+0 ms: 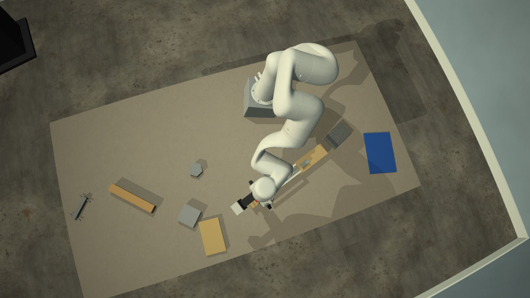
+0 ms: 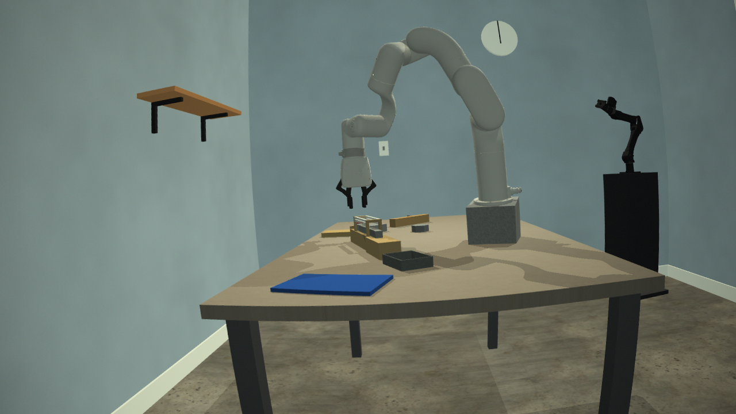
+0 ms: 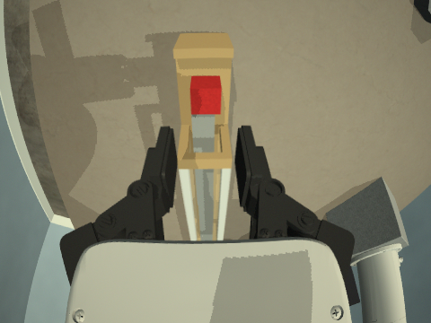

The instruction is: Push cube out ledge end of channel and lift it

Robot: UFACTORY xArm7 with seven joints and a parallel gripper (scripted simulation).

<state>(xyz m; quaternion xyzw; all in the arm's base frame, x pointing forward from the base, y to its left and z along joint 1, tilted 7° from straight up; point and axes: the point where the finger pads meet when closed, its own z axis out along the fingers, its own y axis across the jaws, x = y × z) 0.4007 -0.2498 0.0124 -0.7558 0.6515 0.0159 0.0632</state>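
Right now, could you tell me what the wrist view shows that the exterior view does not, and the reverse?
Only the wrist view shows the red cube sitting on the tan ledge past the channel. Only the exterior view shows the gripper hanging well above the table, plus the wall shelf. Both show the fingers parted, holding nothing.

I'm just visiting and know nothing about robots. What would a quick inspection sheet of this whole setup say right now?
Surface: tan table, shadowed by the arm.
Job's things: red cube sits on the wooden channel's end ledge; a grey block lies just behind it.
Clutter: blue mat, dark tray, tan plank, tan board, grey square block, grey hexagon, small grey bracket.
Grippers: gripper hangs above the channel, part open, holding nothing.
Cables: nothing seen.
Surroundings: wall shelf, round clock, black pedestal with a small dark arm.
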